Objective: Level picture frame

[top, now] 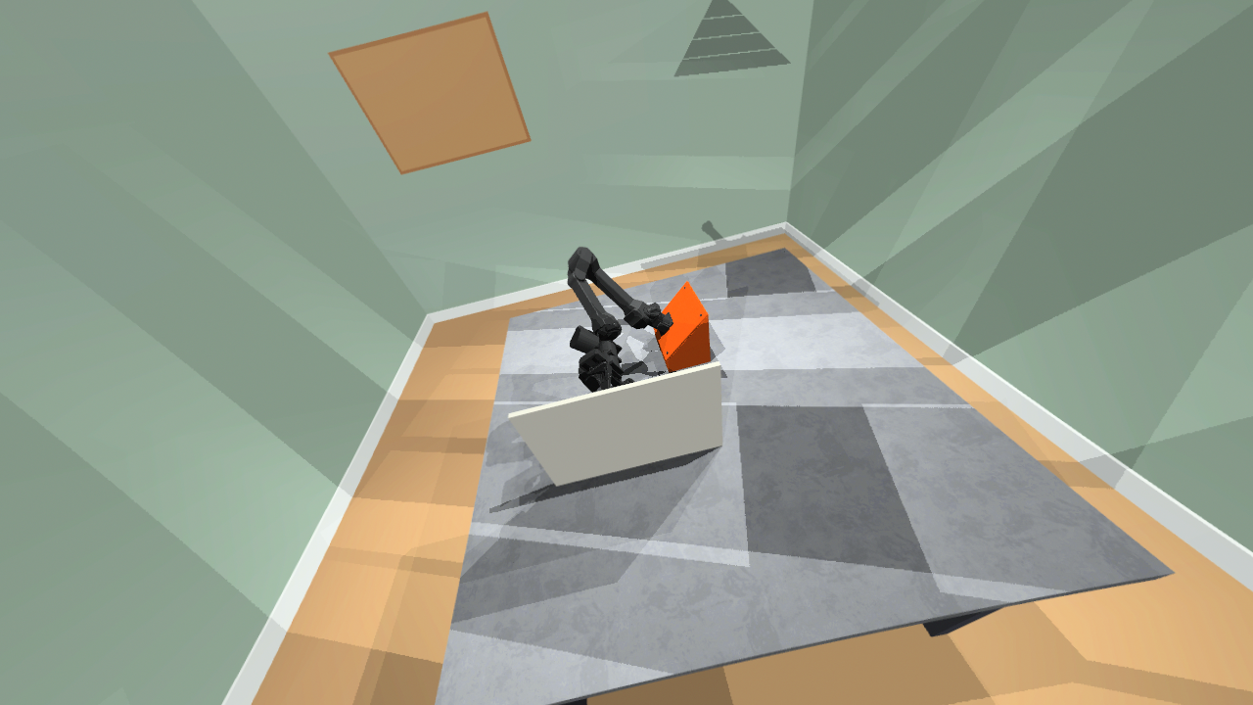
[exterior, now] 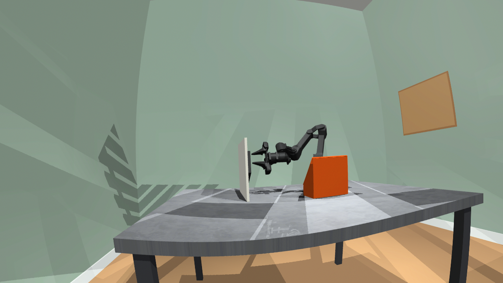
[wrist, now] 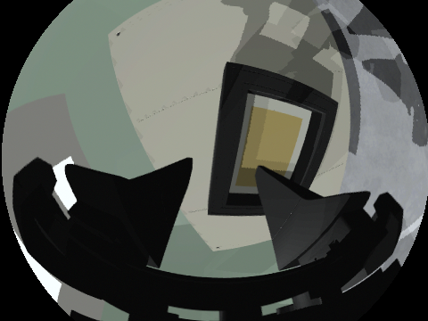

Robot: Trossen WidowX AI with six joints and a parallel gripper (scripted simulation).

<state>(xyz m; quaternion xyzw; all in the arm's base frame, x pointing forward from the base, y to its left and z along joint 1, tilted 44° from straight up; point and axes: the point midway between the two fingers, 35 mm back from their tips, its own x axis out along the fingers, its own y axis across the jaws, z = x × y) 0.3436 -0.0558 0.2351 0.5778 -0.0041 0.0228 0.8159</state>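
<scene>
The dark picture frame (exterior: 249, 165) (wrist: 226, 134) with a tan picture hangs on the cream wall panel (top: 639, 429) (exterior: 243, 168) (wrist: 178, 58). In the wrist view, where the panel's top edge lies to the left, the frame is tilted against the panel. Its end toward the image bottom sits nearer that top edge, so its left side looks higher. The screw and notched strip are hidden. My gripper (exterior: 252, 158) (wrist: 225, 167) is open and empty, its fingers one above the other, a short gap in front of the frame. One fingertip overlaps the picture in the wrist view.
The panel stands upright on the grey table (top: 832, 613) (exterior: 217, 228). An orange box with a sloped face (top: 685, 328) (exterior: 330, 175) stands on the table beside the arm. A tan board (top: 434, 92) (exterior: 427, 103) hangs on the room wall, away from the arm.
</scene>
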